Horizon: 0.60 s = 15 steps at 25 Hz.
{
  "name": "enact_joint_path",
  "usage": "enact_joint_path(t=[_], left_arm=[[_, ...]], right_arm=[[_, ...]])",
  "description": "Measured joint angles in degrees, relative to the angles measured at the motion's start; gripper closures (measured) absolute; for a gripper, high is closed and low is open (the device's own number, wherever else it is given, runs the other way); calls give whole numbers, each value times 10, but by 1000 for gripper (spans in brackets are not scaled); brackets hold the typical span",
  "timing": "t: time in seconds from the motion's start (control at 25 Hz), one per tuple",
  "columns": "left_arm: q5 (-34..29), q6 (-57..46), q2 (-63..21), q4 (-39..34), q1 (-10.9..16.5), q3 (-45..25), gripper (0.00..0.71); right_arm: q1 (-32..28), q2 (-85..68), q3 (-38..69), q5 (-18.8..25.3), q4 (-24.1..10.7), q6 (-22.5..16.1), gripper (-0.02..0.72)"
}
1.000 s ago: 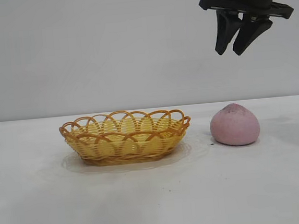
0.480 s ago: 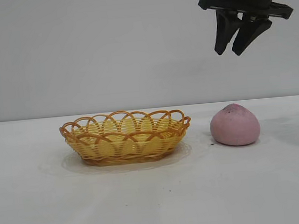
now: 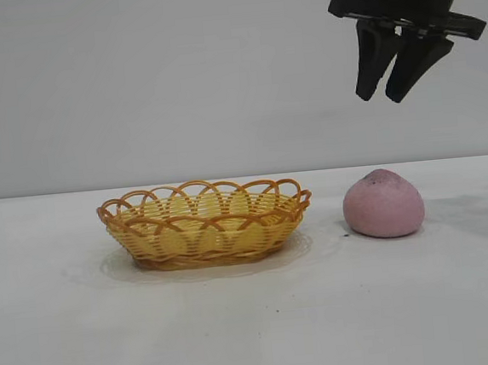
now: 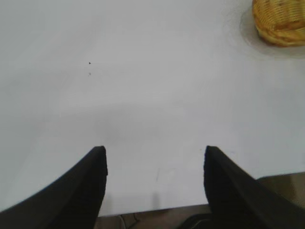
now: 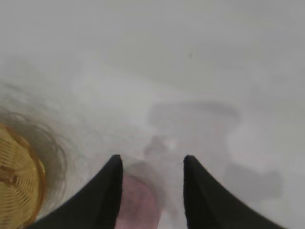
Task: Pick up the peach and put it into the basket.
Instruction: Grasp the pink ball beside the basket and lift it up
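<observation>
Peach (image 3: 383, 204) on table right of basket (image 3: 205, 223), untouched. My right gripper (image 3: 385, 97) high above it, fingers apart, empty. Left gripper (image 4: 155, 157) open, idle. Risk: off-center descent, peach rolls away.

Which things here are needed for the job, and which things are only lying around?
Needed:
- peach, on the table
- basket, empty
- right tool, open, high above the peach

Only there:
- table
- left tool, open, away from the basket
</observation>
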State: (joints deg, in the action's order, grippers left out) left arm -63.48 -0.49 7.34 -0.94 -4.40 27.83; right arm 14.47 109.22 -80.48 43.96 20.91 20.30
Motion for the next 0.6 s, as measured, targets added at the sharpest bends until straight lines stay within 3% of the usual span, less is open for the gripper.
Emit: enact_joint_path(t=[0.28, 0.6], left_arm=[[-4, 0, -75, 0, 0, -1, 321], [-6, -7, -84, -2, 0, -1, 321]], right_arm=[[0, 0, 0, 53, 5, 0, 444], [6, 31, -1, 114, 12, 0, 444]])
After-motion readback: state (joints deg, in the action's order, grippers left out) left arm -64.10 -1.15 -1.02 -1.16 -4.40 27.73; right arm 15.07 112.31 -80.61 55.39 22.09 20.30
